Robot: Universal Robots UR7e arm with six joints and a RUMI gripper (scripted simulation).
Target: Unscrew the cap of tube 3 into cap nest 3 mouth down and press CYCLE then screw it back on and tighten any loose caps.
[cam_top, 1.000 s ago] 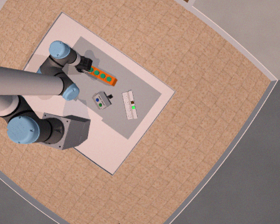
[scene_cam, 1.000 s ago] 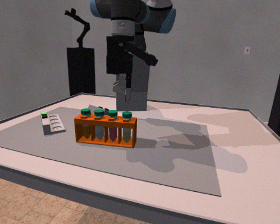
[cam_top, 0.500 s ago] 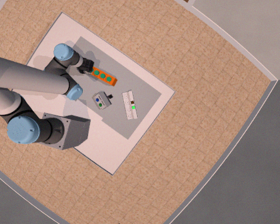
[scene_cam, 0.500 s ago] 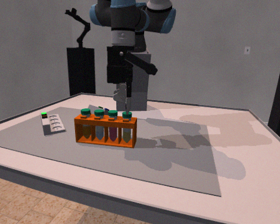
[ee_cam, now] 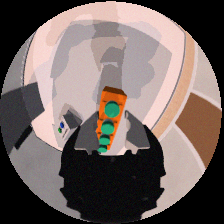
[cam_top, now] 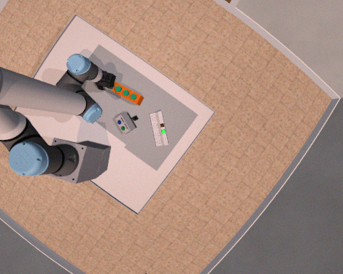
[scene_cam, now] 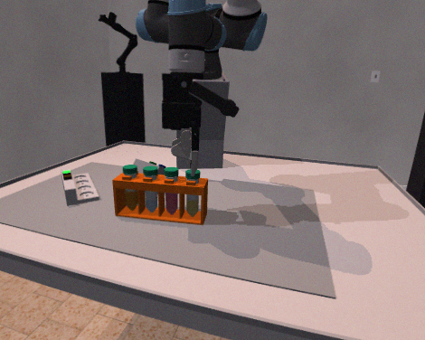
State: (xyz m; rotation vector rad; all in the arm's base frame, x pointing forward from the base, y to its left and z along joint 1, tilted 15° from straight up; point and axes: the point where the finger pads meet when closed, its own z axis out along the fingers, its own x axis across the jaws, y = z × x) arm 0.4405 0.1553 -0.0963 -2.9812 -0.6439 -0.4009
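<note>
Black two-jaw gripper (cam_top: 112, 87) (scene_cam: 192, 168) (ee_cam: 111, 111) points straight down by tube 1, fingers partway open, gripping nothing. Tube 3's round green cap (cam_top: 125, 92) (scene_cam: 150, 172) (ee_cam: 104, 140) sits on its tube, fyi. Housing lettering's too tiny to read.

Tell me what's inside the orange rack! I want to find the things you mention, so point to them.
Four tubes stand in the orange rack (cam_top: 140, 100) (scene_cam: 161, 220) (ee_cam: 114, 92), with yellowish, bluish, pink and yellowish stuff low inside. Green caps cover their tops, so you can't see into their mouths. Orange dividers hide some edges.
</note>
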